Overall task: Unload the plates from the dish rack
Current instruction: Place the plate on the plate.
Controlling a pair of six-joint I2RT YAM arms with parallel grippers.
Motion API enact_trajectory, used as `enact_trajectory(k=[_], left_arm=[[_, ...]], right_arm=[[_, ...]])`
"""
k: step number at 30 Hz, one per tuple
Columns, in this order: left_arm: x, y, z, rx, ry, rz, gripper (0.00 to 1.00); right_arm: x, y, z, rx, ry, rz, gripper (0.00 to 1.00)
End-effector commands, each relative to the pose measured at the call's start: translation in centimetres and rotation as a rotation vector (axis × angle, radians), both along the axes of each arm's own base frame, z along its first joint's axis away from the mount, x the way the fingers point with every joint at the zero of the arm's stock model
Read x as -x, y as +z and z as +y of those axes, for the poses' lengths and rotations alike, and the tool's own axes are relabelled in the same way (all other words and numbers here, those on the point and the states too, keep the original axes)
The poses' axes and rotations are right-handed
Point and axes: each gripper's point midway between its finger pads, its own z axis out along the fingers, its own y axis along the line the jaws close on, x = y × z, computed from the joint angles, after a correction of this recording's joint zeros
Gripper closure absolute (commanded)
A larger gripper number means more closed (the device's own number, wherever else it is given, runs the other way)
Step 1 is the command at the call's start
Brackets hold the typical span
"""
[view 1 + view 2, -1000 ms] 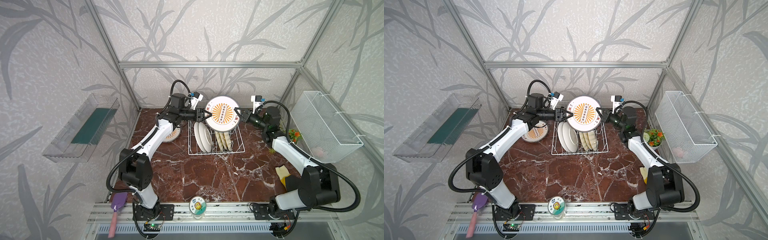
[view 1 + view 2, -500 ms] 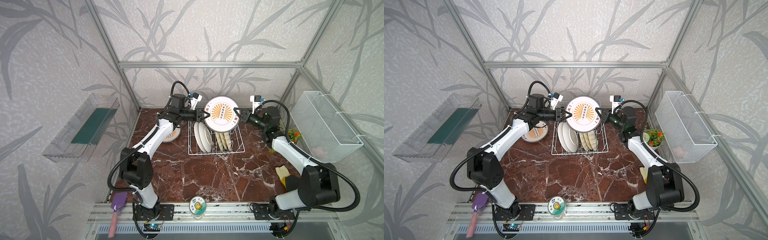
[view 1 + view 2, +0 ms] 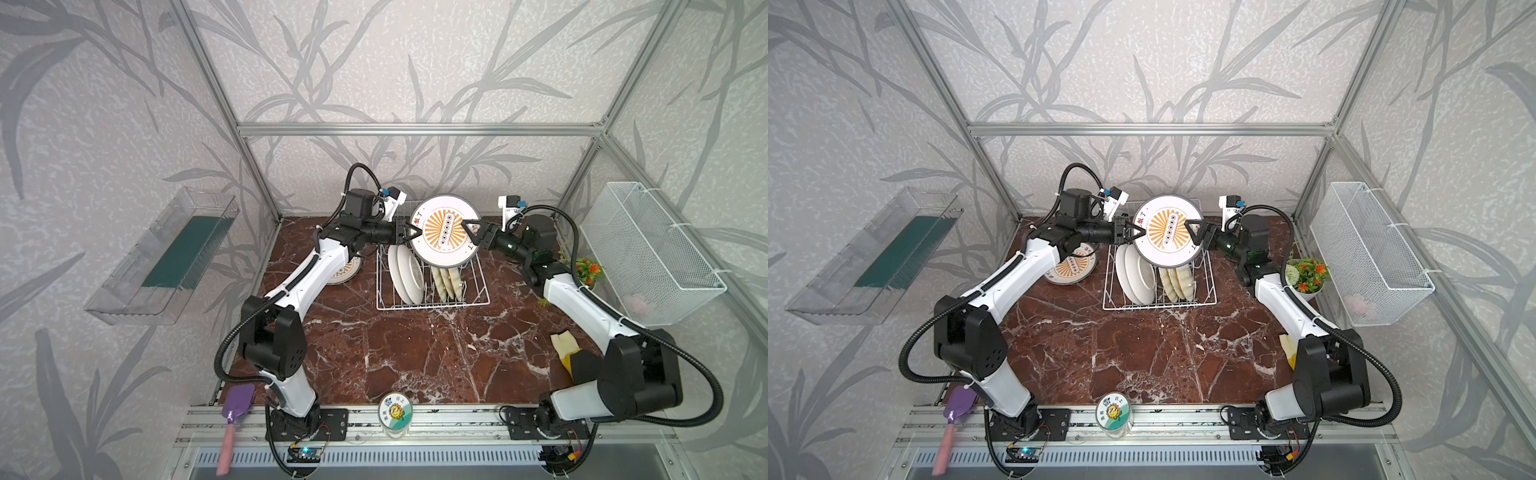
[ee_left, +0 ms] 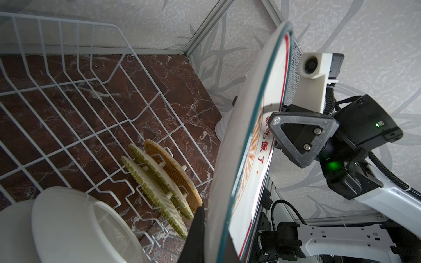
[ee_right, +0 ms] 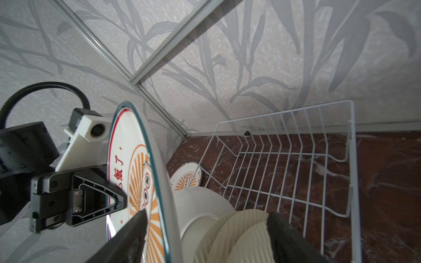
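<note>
A white plate with an orange sunburst face hangs upright above the white wire dish rack. My left gripper is shut on the plate's left rim. At the plate's right rim my right gripper stands open, its fingers astride the edge. In the rack two white plates and three wicker plates stand on edge. Another sunburst plate lies flat on the table left of the rack, under my left arm.
A white mesh basket hangs on the right wall, a clear tray on the left wall. A flower pot stands by my right arm. A yellow cloth, a jar and a purple spatula lie near the front.
My left gripper has shut on the plate's left rim. My right gripper, shut on the right rim before, has opened. The plate has barely moved.
</note>
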Motion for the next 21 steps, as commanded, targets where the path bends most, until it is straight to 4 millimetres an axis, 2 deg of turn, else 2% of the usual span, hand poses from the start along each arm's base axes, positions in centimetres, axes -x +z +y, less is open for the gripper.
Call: enact_trajectory(k=[1, 2, 6, 11, 17, 21], left_arm=[[0.5, 6.0, 1.3, 0.04, 0.06, -0.128, 1.0], [0.3, 6.1, 1.8, 0.033, 0.086, -0.128, 1.0], [-0.7, 6.4, 4.4, 0.0, 0.205, -0.124, 1.0], [-2.0, 6.2, 9.3, -0.028, 0.396, -0.108, 1.0], [-2.6, 3.9, 16.6, -0.041, 0.634, -0.039, 1.0], [-2.1, 2.0, 20.3, -0.036, 0.736, 0.019, 1.0]], right_arm=[[0.8, 0.9, -2.3, 0.096, -0.118, -0.043, 0.05], [1.1, 1.0, -2.5, 0.115, -0.126, -0.052, 0.02], [2.7, 1.9, -2.8, 0.195, -0.115, -0.106, 0.01], [5.4, 2.4, -2.1, 0.301, -0.028, -0.193, 0.01], [8.2, 2.2, 0.6, 0.421, 0.095, -0.286, 0.01], [8.9, 1.9, 2.0, 0.473, 0.133, -0.303, 0.01]])
